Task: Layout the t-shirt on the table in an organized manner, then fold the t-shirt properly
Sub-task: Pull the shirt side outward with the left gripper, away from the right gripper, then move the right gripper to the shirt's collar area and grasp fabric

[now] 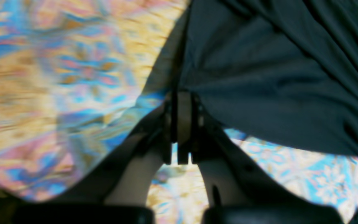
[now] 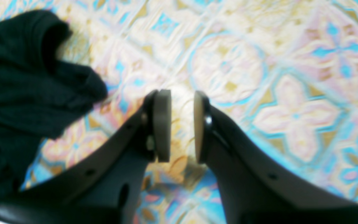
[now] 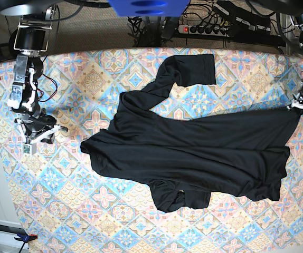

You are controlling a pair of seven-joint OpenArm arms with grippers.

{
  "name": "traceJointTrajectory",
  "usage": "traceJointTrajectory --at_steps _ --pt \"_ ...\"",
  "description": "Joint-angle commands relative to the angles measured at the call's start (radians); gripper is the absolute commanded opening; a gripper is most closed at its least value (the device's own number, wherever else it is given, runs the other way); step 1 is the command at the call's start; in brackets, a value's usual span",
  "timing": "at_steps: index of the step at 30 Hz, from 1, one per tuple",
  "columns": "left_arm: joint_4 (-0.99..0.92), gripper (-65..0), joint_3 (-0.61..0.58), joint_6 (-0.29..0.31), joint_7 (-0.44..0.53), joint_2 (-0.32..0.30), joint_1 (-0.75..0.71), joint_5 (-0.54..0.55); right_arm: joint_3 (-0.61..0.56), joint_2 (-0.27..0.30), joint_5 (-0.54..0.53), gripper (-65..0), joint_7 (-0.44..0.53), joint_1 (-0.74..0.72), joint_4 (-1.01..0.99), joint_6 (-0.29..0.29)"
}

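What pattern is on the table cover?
Pastel blue, pink and yellow diamond floral tiles on the table, clearest in the base view.

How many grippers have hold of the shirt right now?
1. The left gripper is shut on an edge of the plain black fabric t-shirt, at the table's right side in the base view. The right gripper stands open over bare patterned cloth, holding nothing.

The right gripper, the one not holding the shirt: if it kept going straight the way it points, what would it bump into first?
Most likely the table: the right gripper points at bare patterned cloth between its parted pads. The t-shirt lies off to one side, though depth is hard to judge.
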State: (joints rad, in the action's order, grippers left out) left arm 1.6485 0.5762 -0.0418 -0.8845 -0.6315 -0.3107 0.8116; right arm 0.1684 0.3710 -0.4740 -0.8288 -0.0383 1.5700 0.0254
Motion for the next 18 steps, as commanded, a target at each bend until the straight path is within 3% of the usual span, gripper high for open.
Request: traceJointTrajectory --at_steps 1,6,10,15,18 --pt "0.012 -65.0 0.026 0.001 0.020 -0.044 -0.003 -0.001 -0.011 0.015 -0.006 -52.9 0.015 -0.016 0.039 0.008" --pt "-0.003 -65.0 0.047 0.001 0.021 -0.063 -0.048 -0.016 -0.094 0.015 -0.007 -52.9 -0.010 0.022 0.111 0.009" --pt "-0.087 -65.0 0.037 0.001 0.023 -0.050 -0.044 -0.103 -0.175 0.015 -0.007 -52.8 -0.028 0.054 0.152 0.009" --pt "-0.138 -65.0 -0.092 0.001 0.161 -0.037 -0.055 -0.179 -0.257 0.015 -0.009 -52.8 -0.034 0.119 0.226 0.009" --pt "-0.193 -65.0 -0.123 0.001 0.175 -0.037 -0.049 -0.191 -0.301 0.015 -0.009 -52.7 -0.034 0.162 0.266 0.009"
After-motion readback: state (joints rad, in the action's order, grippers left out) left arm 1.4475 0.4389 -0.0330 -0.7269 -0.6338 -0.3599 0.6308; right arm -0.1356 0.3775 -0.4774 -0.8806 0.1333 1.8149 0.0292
